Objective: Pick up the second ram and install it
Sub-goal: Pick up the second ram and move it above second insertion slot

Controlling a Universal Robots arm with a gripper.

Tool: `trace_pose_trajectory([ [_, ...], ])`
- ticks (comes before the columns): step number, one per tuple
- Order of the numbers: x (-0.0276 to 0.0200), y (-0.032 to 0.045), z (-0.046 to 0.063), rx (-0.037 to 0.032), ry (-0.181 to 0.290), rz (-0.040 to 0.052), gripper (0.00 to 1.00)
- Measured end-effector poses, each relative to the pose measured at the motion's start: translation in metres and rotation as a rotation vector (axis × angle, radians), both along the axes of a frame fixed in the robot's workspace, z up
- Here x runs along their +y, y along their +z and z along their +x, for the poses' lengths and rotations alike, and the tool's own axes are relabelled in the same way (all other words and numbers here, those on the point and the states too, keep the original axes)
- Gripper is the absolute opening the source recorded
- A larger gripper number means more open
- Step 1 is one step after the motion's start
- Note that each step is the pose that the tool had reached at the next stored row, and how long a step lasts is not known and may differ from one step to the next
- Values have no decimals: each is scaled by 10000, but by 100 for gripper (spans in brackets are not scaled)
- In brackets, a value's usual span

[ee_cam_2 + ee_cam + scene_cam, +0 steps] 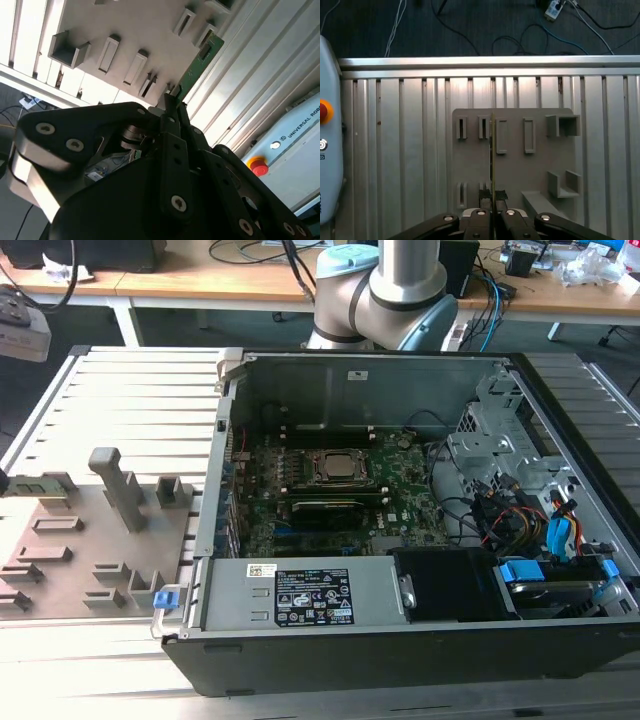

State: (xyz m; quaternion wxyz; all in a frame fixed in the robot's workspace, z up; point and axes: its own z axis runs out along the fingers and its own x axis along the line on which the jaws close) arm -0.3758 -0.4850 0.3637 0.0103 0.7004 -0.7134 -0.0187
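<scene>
The gripper (492, 196) has its fingers (169, 107) pinched shut on one end of the second ram (197, 67), which juts straight out past the fingertips, with the grey slotted fixture plate (520, 167) lying just beyond it.

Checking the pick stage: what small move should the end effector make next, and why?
Probably a short straight lift. The end effector looks shut on the second ram, which sits close to the slot blocks of the grey fixture plate, and the open computer case lies apart.
</scene>
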Motion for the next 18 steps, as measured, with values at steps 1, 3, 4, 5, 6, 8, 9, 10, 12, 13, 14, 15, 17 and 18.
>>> trace_pose_trajectory([
  [1,0,13,0,-1,1,1,14],
  [3,0,52,1,1,0,1,14],
  [4,0,64,1,1,0,1,14],
  [5,0,84,2,2,0,1,14],
  [6,0,99,2,2,-1,0,14],
  [8,0,149,3,3,0,0,14],
  [9,0,161,3,4,0,1,14],
  [10,0,171,3,4,0,0,14],
  [12,0,228,5,6,0,0,14],
  [13,0,247,5,7,-1,1,14],
  [14,0,269,5,7,0,0,14],
  [15,0,282,5,8,0,0,14],
  [17,0,332,6,8,0,0,14],
  [18,0,347,6,8,0,0,14],
])
